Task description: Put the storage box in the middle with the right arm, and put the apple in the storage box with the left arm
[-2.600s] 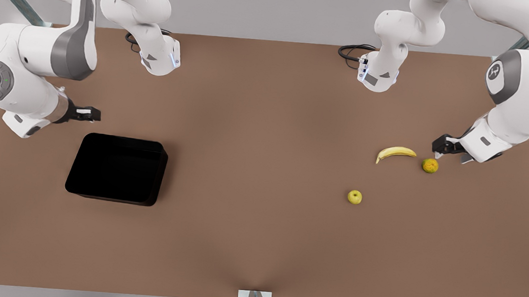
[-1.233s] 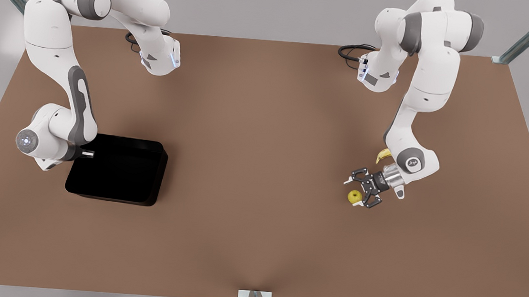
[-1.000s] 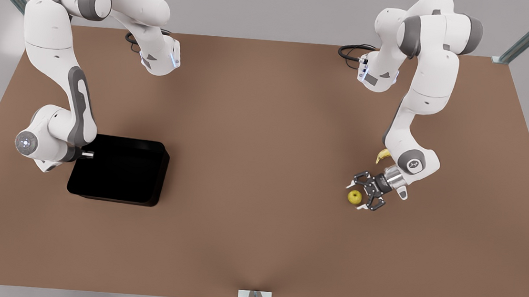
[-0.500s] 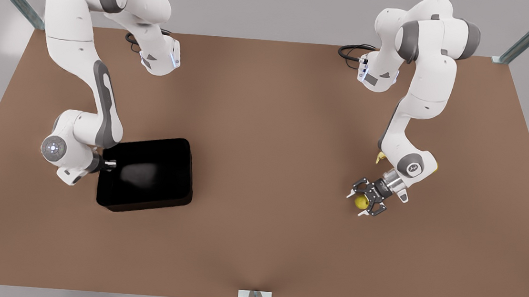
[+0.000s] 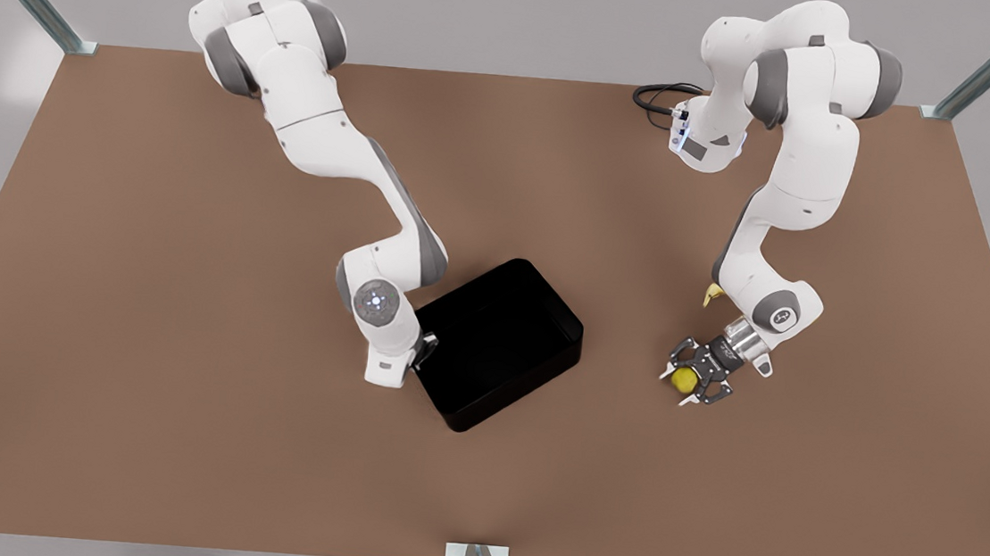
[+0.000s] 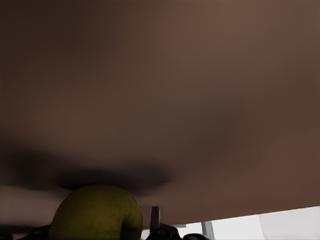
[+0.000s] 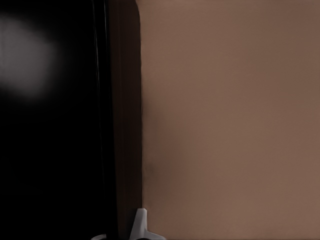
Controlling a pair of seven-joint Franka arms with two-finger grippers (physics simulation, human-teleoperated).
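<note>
Gripping its wall, right gripper [image 5: 422,350] has dragged storage box [image 5: 498,343] centreward.

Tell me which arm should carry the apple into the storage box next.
The left. Its left gripper is closed around the apple, on the front view's right. The right gripper is clamped on the wall of the storage box, now near the table's middle.

Left end effector [image 5: 694,382] closed, right end effector [image 5: 422,350] clamped, both arms low
</note>
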